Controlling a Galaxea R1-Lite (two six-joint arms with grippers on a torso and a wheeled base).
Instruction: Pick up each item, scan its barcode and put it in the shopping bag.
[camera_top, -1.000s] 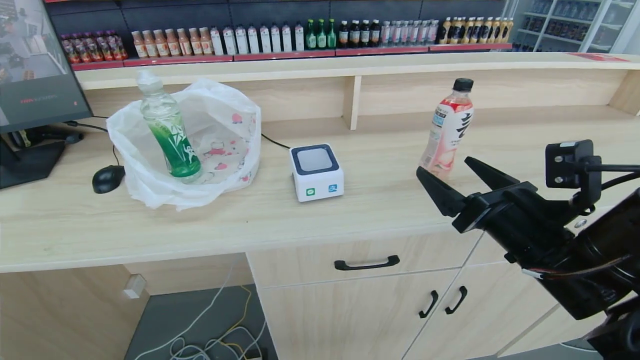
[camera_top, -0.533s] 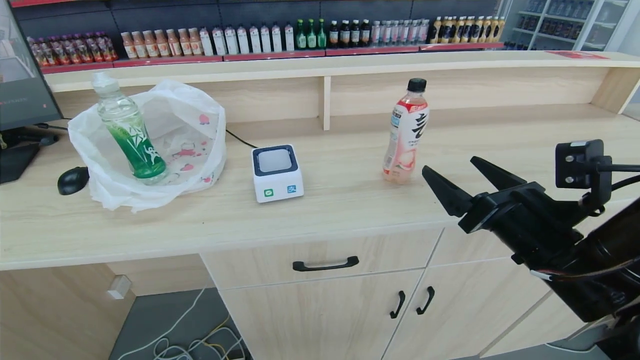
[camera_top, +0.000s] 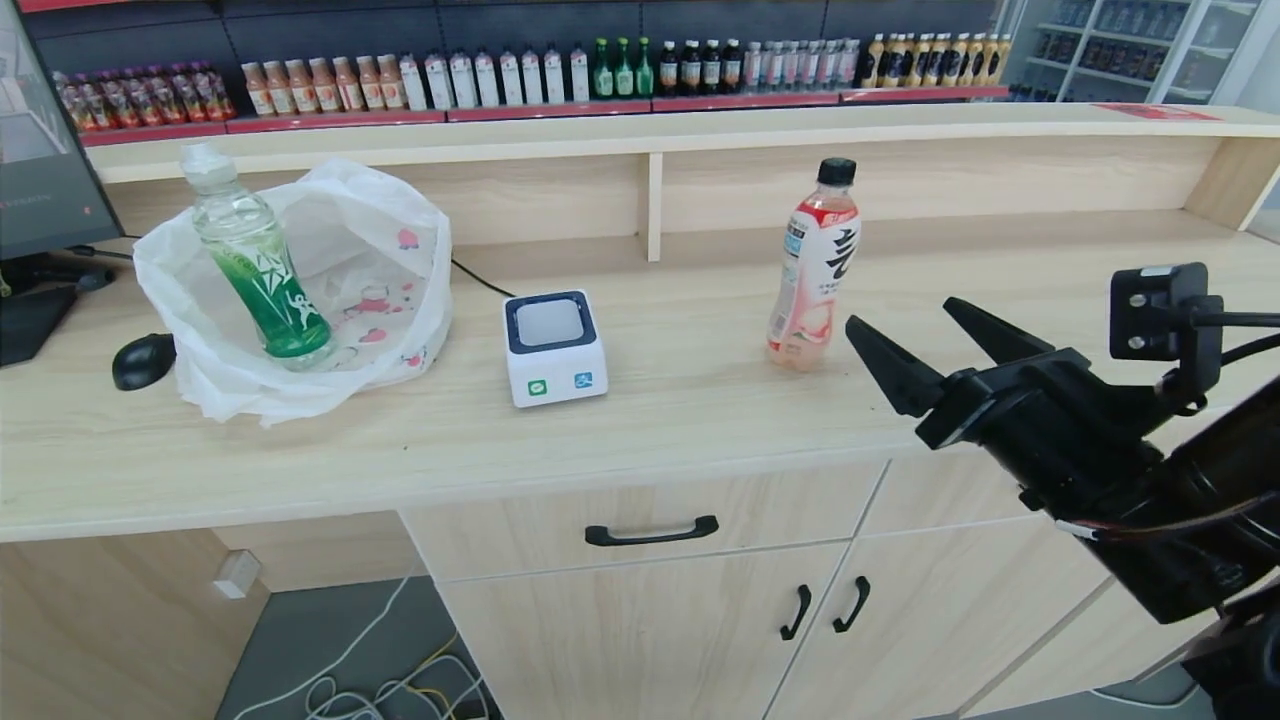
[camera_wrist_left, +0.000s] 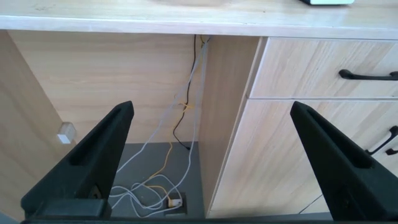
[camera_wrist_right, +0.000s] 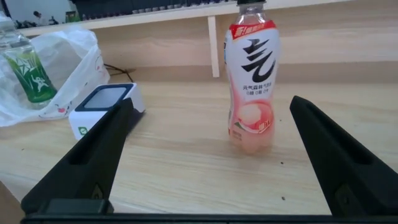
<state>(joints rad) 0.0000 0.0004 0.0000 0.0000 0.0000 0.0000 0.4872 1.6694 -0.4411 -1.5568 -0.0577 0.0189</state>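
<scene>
Pink-labelled, the peach bottle (camera_top: 812, 270) is seen upright on the counter (camera_top: 700, 400), its long axis vertical, just ahead of the right gripper (camera_top: 900, 314), whose jaws are spread wide and empty. That arm is judged the nearer; the left gripper (camera_wrist_left: 211, 106), likewise spread, is held in front of the counter edge. The green bottle (camera_top: 255, 265) is stood inside the shopping bag (camera_top: 400, 260), near the scanner (camera_top: 553, 345)

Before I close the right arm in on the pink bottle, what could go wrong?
The pink bottle stands tall, narrow and unsupported, nearer one of the right gripper's open jaws than the other; that jaw could clip it and tip it. Later, the green bottle already leans in the limp shopping bag, so adding a second could knock it over.
</scene>
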